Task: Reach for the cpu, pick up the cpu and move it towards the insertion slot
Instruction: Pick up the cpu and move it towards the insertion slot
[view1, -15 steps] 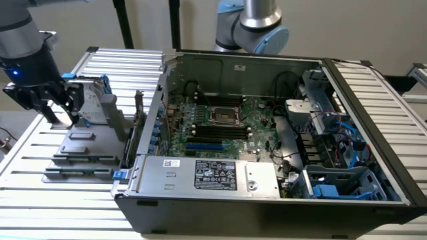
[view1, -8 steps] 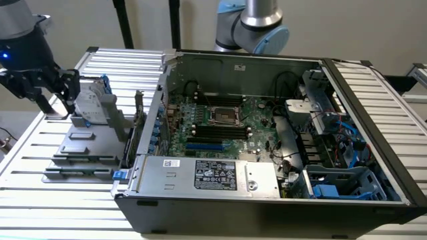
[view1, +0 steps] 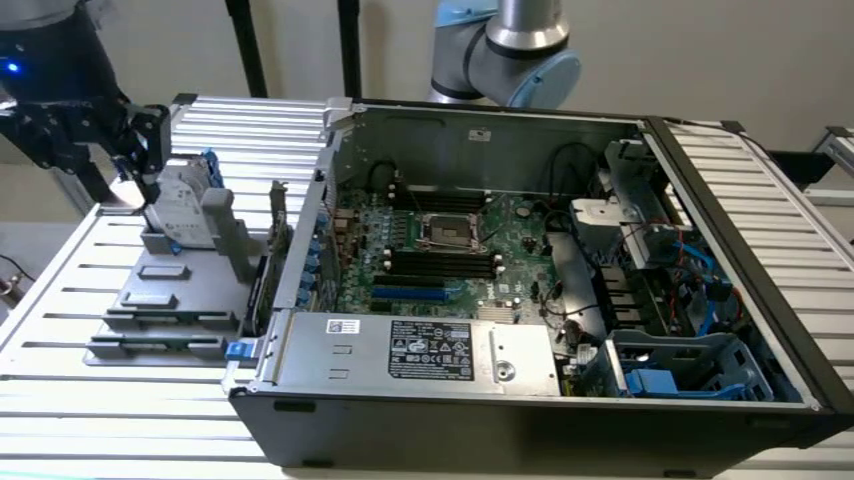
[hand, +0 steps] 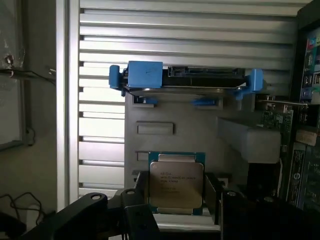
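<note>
While pincer (hand: 177, 197) hangs above grey tray (view1: 200, 290), fingers (hand: 142, 195) clamp cpu (hand: 176, 182) by opposite edges. Cpu between fingertips. Hard drive (hand: 185, 80) just beyond pincer. Insertion slot (view1: 447, 232) well apart from pincer, inside computer case (view1: 534, 425).

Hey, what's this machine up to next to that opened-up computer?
A robot arm is working beside an open computer case. Its gripper is down over a grey holder at the exterior view's left. It is right at the cpu, a small silvery chip that it holds above the holder, near a blue-bracketed hard drive. The cpu has not yet been carried to the insertion slot, the shiny square socket on the green board inside the case.
</note>
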